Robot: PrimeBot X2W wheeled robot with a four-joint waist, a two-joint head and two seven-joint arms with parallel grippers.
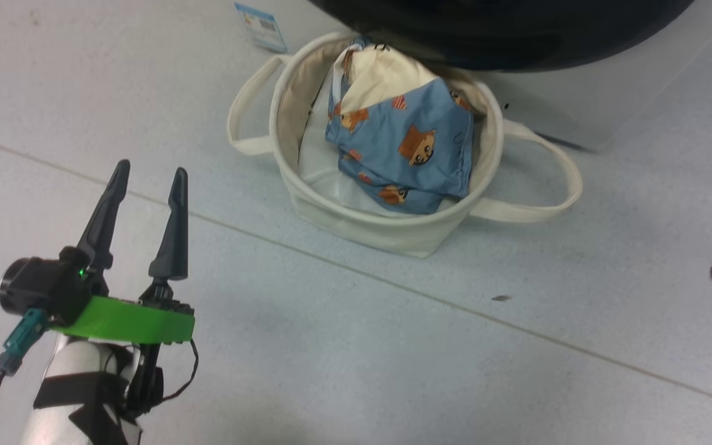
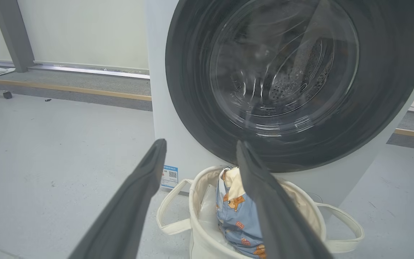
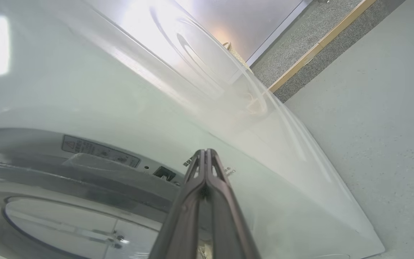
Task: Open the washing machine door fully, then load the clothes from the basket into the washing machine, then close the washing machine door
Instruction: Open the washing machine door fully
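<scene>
- The washing machine door (image 2: 192,90) is being shown in the left wrist view. Its black rim is standing off from the white washing machine (image 2: 158,108), and the perforated drum is being glimpsed through the glass. In the head view a dark arc of the rim is being caught at the top edge.
- The basket (image 1: 356,228) is being seen standing on the floor (image 1: 393,346) just in front of the machine, below the door. The clothes (image 1: 405,142) are being held inside it, blue printed cloth with a cream lining turned up at the back.
- A small blue sticker (image 2: 170,176) is being seen low on the machine's front, near one basket handle.
- The left gripper (image 1: 151,168) is being held over the floor, apart from the basket, with its fingers spread wide and nothing between them.
- The right gripper (image 3: 205,154) is being shown in its own wrist view. Its two fingers are pressed together with nothing seen between them, and the tips are close to the machine's white panel, beside a grey recess carrying a warning label (image 3: 99,150).
</scene>
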